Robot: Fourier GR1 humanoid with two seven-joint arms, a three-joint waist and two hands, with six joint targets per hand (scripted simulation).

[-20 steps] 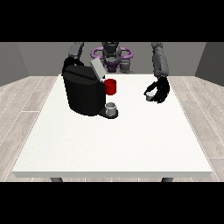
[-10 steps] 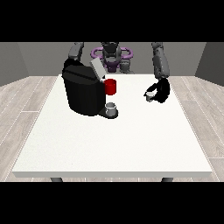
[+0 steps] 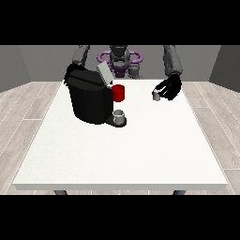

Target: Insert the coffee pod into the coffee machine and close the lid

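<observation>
While the robot hand at the view's right point(image 3: 168, 88) is hanging over the far right part of the table point(image 3: 122, 154), it is curling its fingers around the coffee pod point(image 3: 156, 95), which is showing as a small grey cylinder at the side of the hand facing the machine; whether the pod is standing on the table or is already lifted a little, I cannot tell. I am judging that the hand is closing on the pod in order to carry it across to the machine. The pod is looking short and light grey, with a paler top. Well apart from it, toward the view's left, the coffee machine point(image 3: 90, 98) is standing as a big black body, and its lid point(image 3: 104, 74) is tilting upward, open, probably so that the pod can go in from above. A red part point(image 3: 119, 93) is sitting on the machine's front, and a small grey cup point(image 3: 119, 115) is standing under it on the base. The robot hand at the view's left point(image 3: 70, 75) is mostly hiding behind the machine, so I cannot tell how its fingers are lying.
</observation>
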